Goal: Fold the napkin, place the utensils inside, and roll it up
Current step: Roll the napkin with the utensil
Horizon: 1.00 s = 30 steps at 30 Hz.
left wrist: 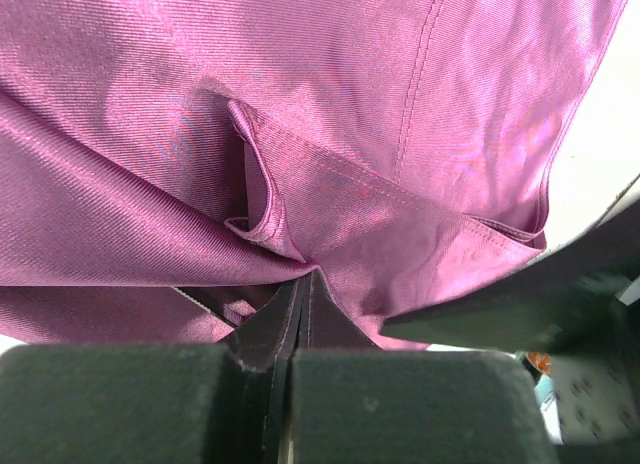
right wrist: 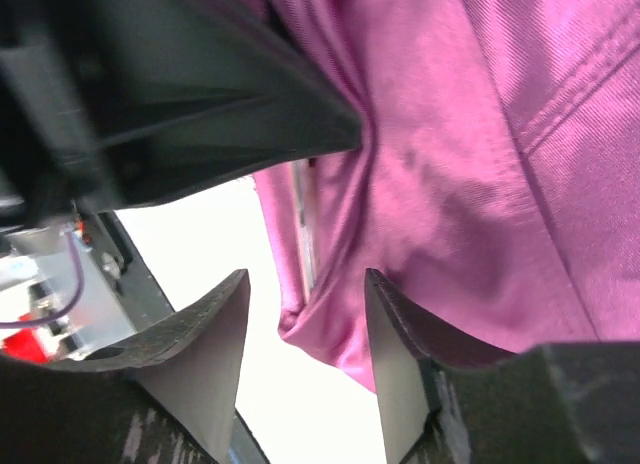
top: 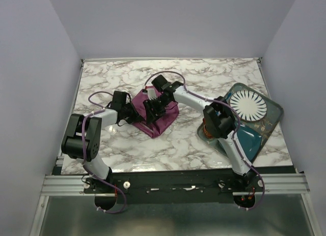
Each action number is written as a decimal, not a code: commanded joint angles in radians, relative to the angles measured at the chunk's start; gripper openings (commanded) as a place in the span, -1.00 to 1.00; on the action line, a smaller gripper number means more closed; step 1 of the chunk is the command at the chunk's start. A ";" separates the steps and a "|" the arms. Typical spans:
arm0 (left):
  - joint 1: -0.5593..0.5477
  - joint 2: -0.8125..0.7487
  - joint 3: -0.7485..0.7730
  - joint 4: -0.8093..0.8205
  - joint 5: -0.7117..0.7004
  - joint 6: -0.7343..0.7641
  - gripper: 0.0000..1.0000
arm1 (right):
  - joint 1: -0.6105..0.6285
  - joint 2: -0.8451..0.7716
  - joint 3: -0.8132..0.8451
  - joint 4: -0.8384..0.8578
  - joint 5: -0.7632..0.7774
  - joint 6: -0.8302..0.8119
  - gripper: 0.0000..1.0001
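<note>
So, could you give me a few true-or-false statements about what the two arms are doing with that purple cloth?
The left gripper is pinching the napkin. True.
The right gripper is clamped shut. False: its fingers stand apart, with an edge of the napkin between them.
The white plate rests on the napkin. False: it sits off to the right, apart from it.
The napkin lies on the marble table. True.

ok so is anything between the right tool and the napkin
Nothing visible does. The right tool has its jaws apart right at the napkin, a fold of the cloth showing between them. The left tool is shut on the same cloth close beside it, not in the gap.
</note>
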 commanded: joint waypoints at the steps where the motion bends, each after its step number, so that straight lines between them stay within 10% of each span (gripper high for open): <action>1: -0.006 0.013 -0.017 -0.128 -0.032 0.060 -1.00 | 0.043 -0.099 -0.047 0.019 0.137 -0.063 0.18; 7: -0.003 -0.136 0.094 -0.208 -0.011 0.084 -0.26 | 0.053 -0.134 -0.094 0.083 0.174 -0.042 0.19; 30: 0.150 -0.377 -0.050 -0.318 0.051 0.064 -0.20 | 0.076 -0.114 -0.095 0.126 0.116 -0.024 0.11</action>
